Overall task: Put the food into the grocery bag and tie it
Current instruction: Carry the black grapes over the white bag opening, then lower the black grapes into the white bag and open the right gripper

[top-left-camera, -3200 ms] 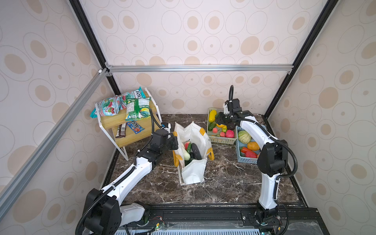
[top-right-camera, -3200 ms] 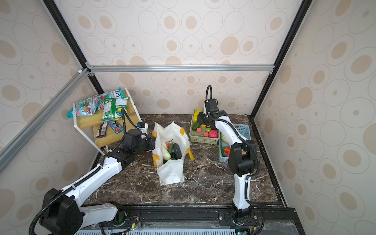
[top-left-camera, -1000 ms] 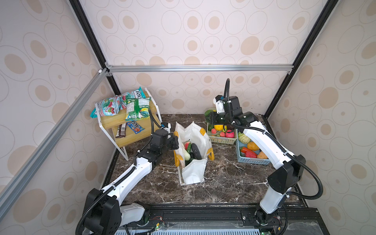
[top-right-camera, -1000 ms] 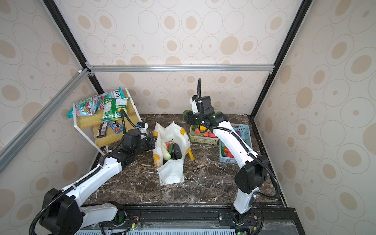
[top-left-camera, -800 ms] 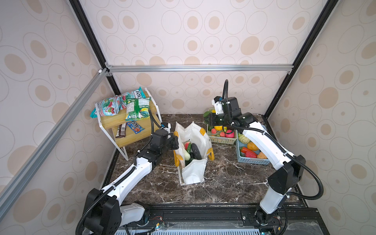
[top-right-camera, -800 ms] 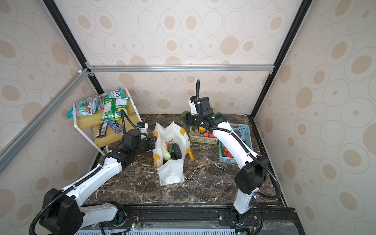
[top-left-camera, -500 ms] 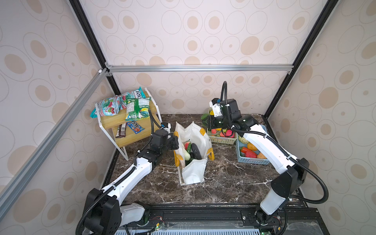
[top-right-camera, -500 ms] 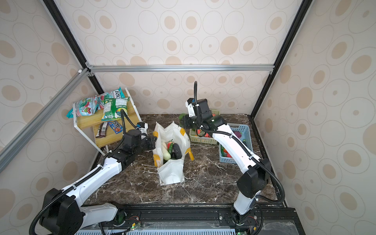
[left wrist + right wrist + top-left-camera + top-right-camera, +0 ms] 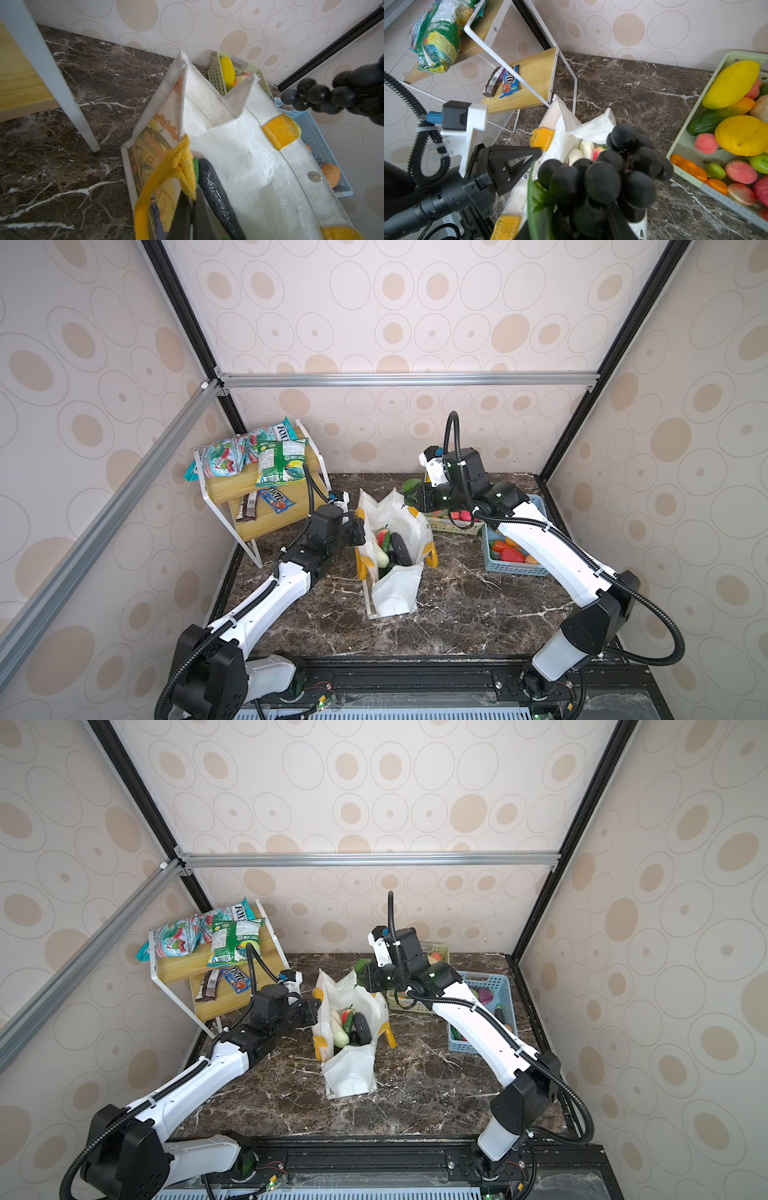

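In a top view the right pincer [image 9: 409, 497], part-closed around a bunch of dark grapes [image 9: 612, 178], hangs at the upper end of the grocery bag [image 9: 395, 593], whose open mouth runs lengthwise down the frame below it, while the fully closed left pincer [image 9: 360, 526] pinches the yellow handle [image 9: 178, 166] on the mouth's left rim.

Grocery bag [image 9: 395, 593] at middle of table [image 9: 478, 614], food [image 9: 384, 547] inside. Shelf [image 9: 270, 526] in back left corner, snack packets [image 9: 276, 460] on top tier. Rear basket [image 9: 449, 526] at back edge, right of bag; front basket [image 9: 515, 568] by right edge.
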`<state>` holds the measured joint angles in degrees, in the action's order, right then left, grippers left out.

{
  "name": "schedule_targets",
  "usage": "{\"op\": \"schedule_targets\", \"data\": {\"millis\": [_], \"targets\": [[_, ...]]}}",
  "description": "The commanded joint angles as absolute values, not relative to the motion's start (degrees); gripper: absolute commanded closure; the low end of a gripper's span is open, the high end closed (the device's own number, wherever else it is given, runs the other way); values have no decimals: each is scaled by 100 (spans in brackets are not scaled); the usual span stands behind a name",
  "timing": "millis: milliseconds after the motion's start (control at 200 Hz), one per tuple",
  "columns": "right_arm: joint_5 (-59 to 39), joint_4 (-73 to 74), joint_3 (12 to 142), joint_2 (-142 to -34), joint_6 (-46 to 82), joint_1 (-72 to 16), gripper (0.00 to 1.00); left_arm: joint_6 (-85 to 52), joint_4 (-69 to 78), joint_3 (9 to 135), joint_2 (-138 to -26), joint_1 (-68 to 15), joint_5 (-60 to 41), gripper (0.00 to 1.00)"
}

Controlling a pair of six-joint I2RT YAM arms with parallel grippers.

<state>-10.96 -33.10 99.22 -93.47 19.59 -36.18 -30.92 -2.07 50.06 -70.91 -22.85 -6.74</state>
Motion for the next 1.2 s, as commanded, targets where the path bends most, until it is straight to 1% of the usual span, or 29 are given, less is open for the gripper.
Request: {"op": "schedule_targets", "data": {"millis": [0,450,735,980,1195], "targets": [[-1182,-3238,9844,-9097,1872,-3735,62,-3181,-134,4975,-6987,-2267,-771,100],[-1283,-3208,9814,-9139,1902,-4128,62,-3222,-93,4992,-7022,-2271,-826,100],[-1598,-3113,9587,-9406,2105,-4453,62,-3209,-114,5006,-6963,-2276,-786,100],[-1797,-2826,9010,-9617,2390,-4493,62,-3182,-160,5073,-6964,-2276,-796,100],[-1789,-2974,8981,-10060,2340,-4498,61,-3172,-157,5133,-6996,-2273,-844,100]]}}
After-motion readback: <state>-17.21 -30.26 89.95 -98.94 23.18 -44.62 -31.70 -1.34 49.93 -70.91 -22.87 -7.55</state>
